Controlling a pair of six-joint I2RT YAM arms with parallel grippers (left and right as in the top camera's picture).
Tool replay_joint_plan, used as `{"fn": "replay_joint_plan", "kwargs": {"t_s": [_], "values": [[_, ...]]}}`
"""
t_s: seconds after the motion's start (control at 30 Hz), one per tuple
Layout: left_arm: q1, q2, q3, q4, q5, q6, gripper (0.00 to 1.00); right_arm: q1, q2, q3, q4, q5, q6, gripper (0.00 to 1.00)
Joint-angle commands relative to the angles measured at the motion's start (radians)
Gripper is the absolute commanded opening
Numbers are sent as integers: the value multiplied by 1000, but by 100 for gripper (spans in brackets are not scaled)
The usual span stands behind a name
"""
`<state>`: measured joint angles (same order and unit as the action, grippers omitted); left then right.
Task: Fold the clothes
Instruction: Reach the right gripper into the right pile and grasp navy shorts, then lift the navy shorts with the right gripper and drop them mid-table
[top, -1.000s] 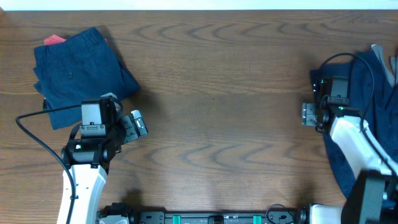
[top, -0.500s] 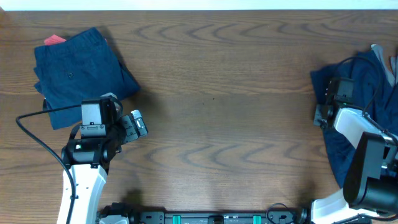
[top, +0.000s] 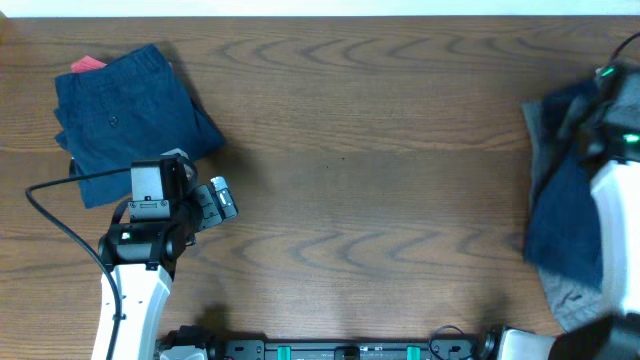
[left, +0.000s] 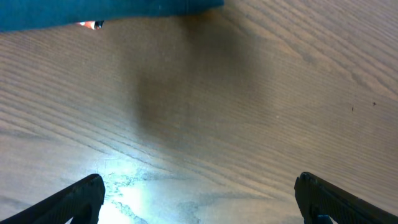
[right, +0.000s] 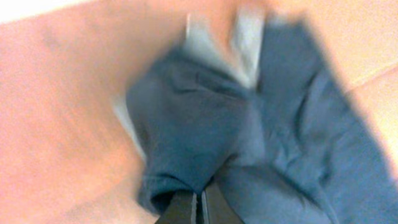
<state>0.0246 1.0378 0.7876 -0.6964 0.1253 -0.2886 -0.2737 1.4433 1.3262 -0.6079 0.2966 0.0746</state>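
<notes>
Right hand (right: 199, 210) is pinching a bunched-up, soft blue garment (right: 205, 143) with pale grey lining, all rumpled at the right edge of the wood-grain tabletop (top: 380, 200). Left hand (left: 199, 202) is spread wide over bare wood, just beside the flat, squarely folded navy pants (top: 125, 115).

Overhead cam looks straight down on the whole worktop (top: 350, 150) from high up, robot side at btm. Left wrist cam sits low & close, tilted fwd over bare wood; folded blue stack (top: 120, 110), shared w/ overhead, is just a strip at its top edge. Right wrist cam is v. close on loose blue cloth (right: 205, 143), blurred; same cloth at overhead's right edge.
</notes>
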Motion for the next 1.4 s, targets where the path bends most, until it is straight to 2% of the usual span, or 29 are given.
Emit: {"fn": "replay_joint_plan", "kwargs": {"t_s": [0.0,0.2,0.33,0.47,0.53,0.6,0.8,0.9,1.0,1.2,1.23,1.27,1.3,1.37], "values": [[5,0,19,1,3,-2,98,0,-44,118,-60,-95,-2,1],[5,0,19,0,3,-2,98,16,-46,162,-200,-403,0,1],[5,0,19,0,3,-2,98,40,-69,183,-94,-592,21,1],[5,0,19,0,3,-2,98,56,-114,233,107,-593,98,1],[5,0,19,-1,3,-2,98,75,-125,245,148,-593,98,1],[5,0,19,-2,3,-2,98,106,-124,244,117,-593,97,1],[5,0,19,-2,2,-2,98,231,-29,220,-129,-585,93,1],[5,0,19,-2,2,-2,98,310,52,216,-156,-585,108,1],[5,0,19,-2,2,-2,98,407,138,216,-34,-593,163,1],[5,0,19,-2,2,-2,98,569,272,216,402,-572,274,2],[5,0,19,-2,2,-2,98,590,293,216,449,-550,288,3],[5,0,19,-2,2,-2,98,605,309,216,468,-530,294,9],[5,0,19,-2,3,-2,98,615,321,216,469,-513,293,21],[5,0,19,-2,2,-2,98,628,343,216,415,-482,286,36]]}}
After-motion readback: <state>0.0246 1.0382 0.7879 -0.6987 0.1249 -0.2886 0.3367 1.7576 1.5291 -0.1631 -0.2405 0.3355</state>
